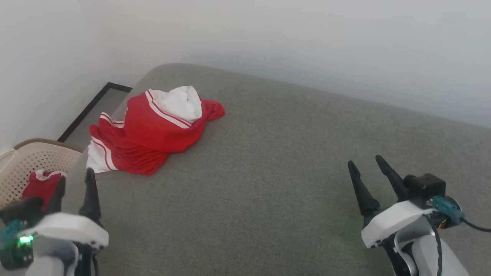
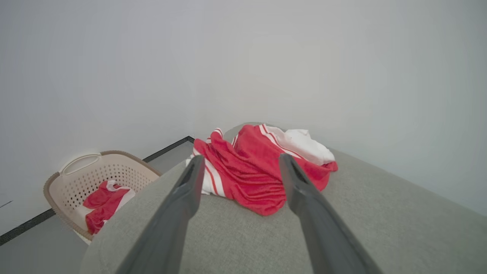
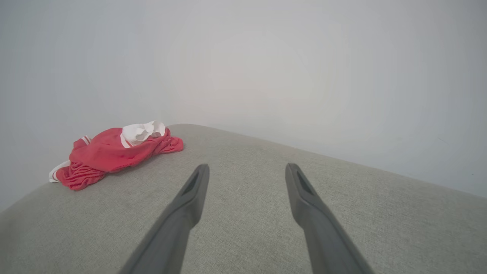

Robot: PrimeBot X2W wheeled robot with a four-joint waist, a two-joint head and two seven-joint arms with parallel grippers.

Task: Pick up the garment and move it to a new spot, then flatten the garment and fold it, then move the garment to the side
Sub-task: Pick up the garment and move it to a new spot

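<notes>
Garment [image 1: 153, 134] heaped near basket [image 1: 27, 161] perhaps holding similar cloth [image 1: 42, 188]; left gripper [image 1: 76, 174], right gripper [image 1: 363, 160] spread, empty.

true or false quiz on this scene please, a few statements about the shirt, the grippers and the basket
1. The shirt lies crumpled on the grey cushion. True.
2. The left gripper is clamped on the shirt. False: it is open and apart from the shirt.
3. The right gripper is open and holds nothing. True.
4. The basket holds blue cloth. False: the cloth in it is red and white.
</notes>
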